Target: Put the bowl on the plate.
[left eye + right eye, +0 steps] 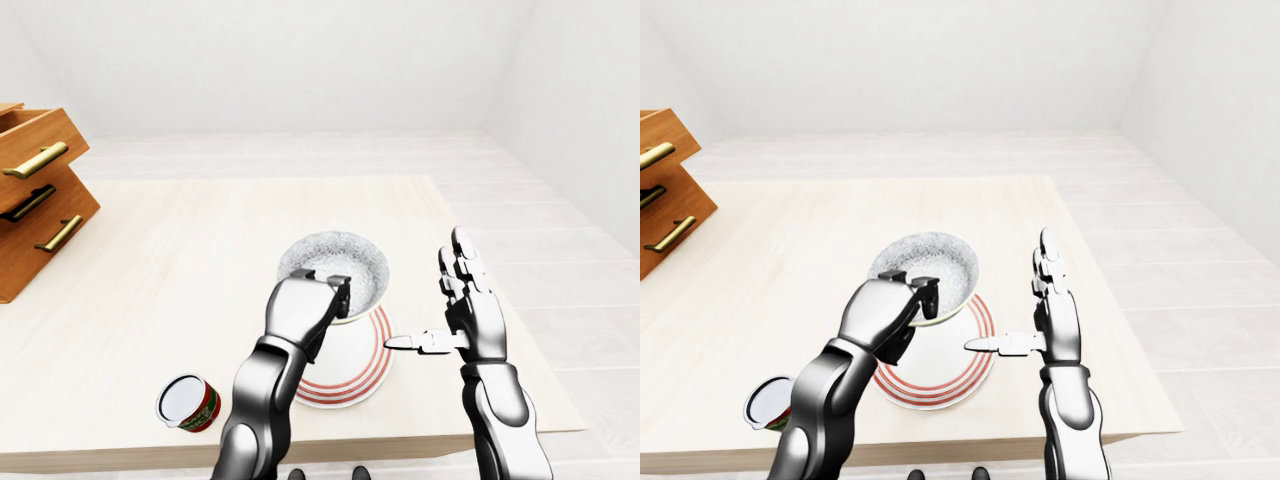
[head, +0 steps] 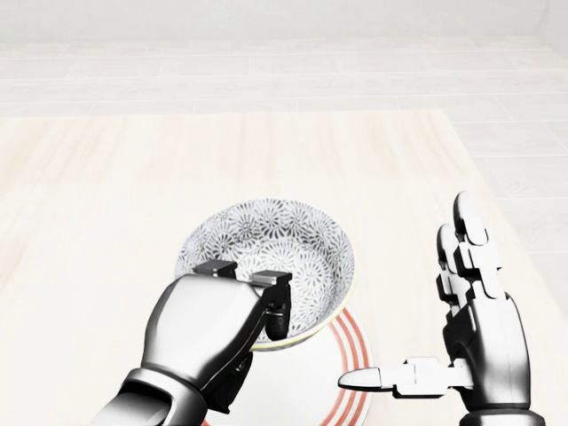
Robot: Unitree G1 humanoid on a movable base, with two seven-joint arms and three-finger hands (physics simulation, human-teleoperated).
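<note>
Head view has the bowl (image 2: 271, 248) tilted over the far edge of the plate (image 2: 342, 373), only partly above it. Left hand (image 2: 226, 324) pinches the near rim, fingers clamped on it. Let go now and I reckon it tips or slides off. Right hand (image 2: 461, 319) stands upright beside the plate, fingers spread, holding nothing. Can (image 1: 188, 402) sits well clear.

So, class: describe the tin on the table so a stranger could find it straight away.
Start at the pale wooden table and go to its bottom edge in the left-eye view, left of the red-ringed plate. There stands the tin, upright on its base, its white end facing up. Unlike the plate and the patterned bowl, it is a small red-labelled cylinder.
</note>
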